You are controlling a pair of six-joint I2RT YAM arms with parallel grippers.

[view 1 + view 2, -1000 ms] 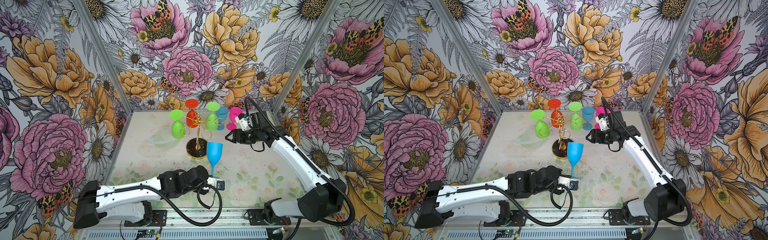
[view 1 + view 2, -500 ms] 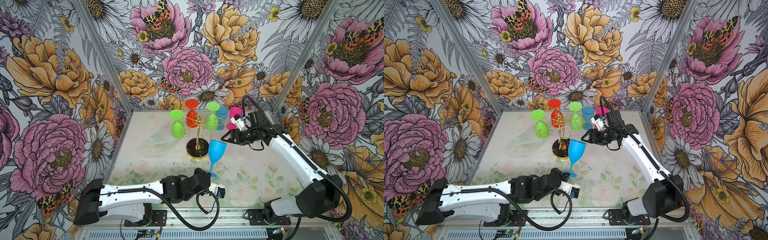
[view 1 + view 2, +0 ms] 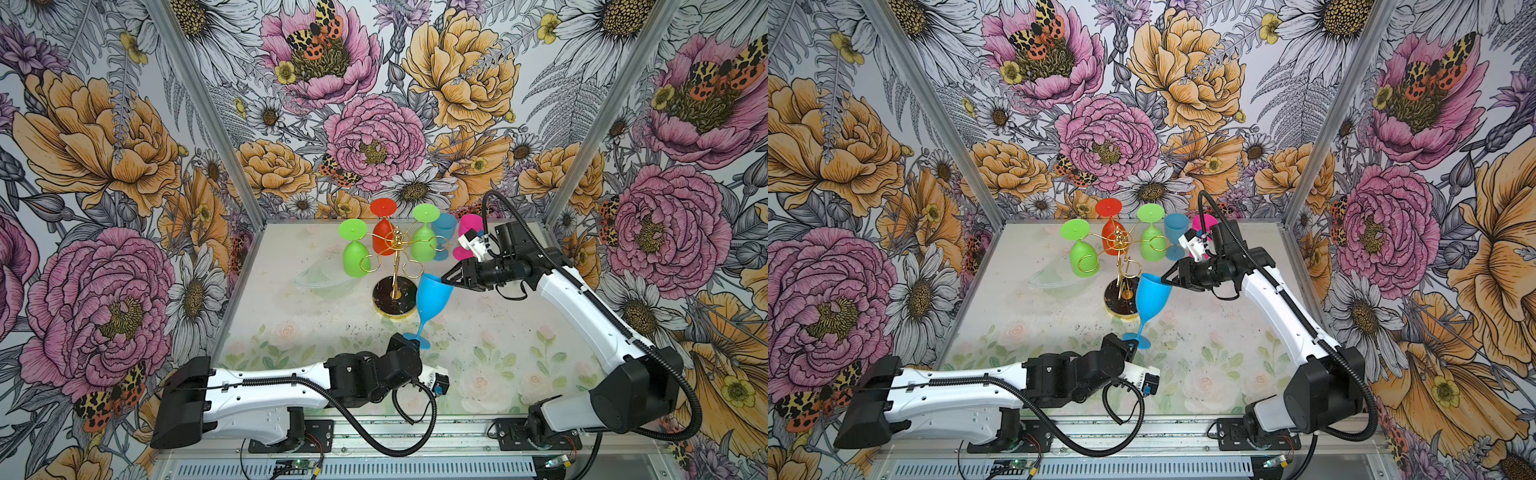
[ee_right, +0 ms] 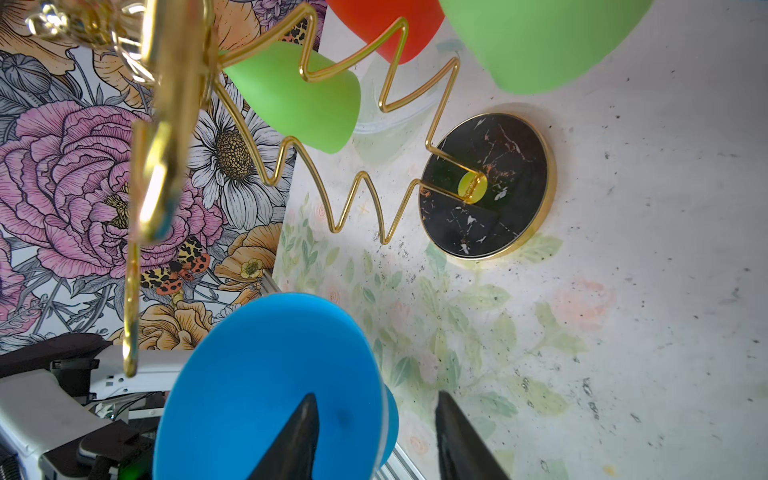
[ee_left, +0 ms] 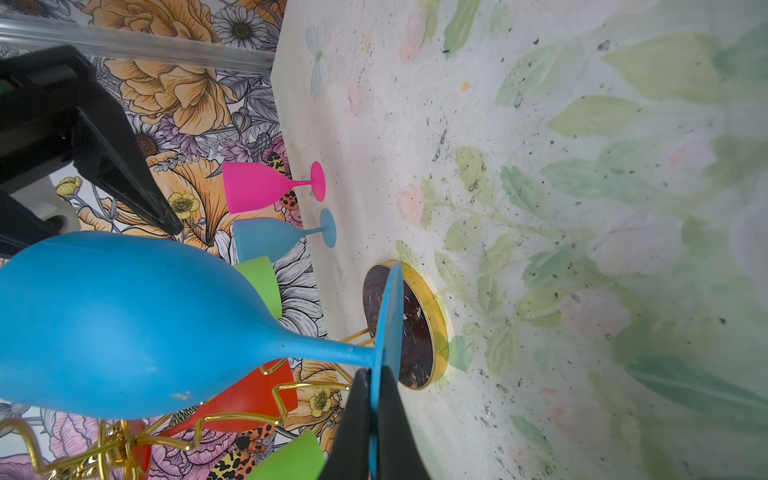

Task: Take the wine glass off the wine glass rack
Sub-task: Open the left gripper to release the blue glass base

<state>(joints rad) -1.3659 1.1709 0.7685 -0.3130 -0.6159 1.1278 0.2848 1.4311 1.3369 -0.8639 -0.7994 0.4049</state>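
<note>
The left arm point(image 3: 266, 386) is stretched low beneath the blue wine glass point(image 3: 432, 293), whose foot is clamped edgewise in the left gripper point(image 3: 411, 343). The right arm point(image 3: 582, 307) is extended to its rim, which is straddled by the parted right gripper point(image 3: 448, 277), one finger point(image 4: 293, 440) being held inside the bowl.

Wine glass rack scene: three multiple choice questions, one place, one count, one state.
1. Glasses hanging on the wine glass rack: A three; B one; C five.
2. The pink glass is: A hanging; B gripped; C upright on the table.
3. The left gripper is: A open; B shut on the bright blue glass's foot; C shut on the rack's post.
A, two green glasses and one red glass hang; C, its foot rests on the table; B, the fingers pinch the foot's edge.
</note>
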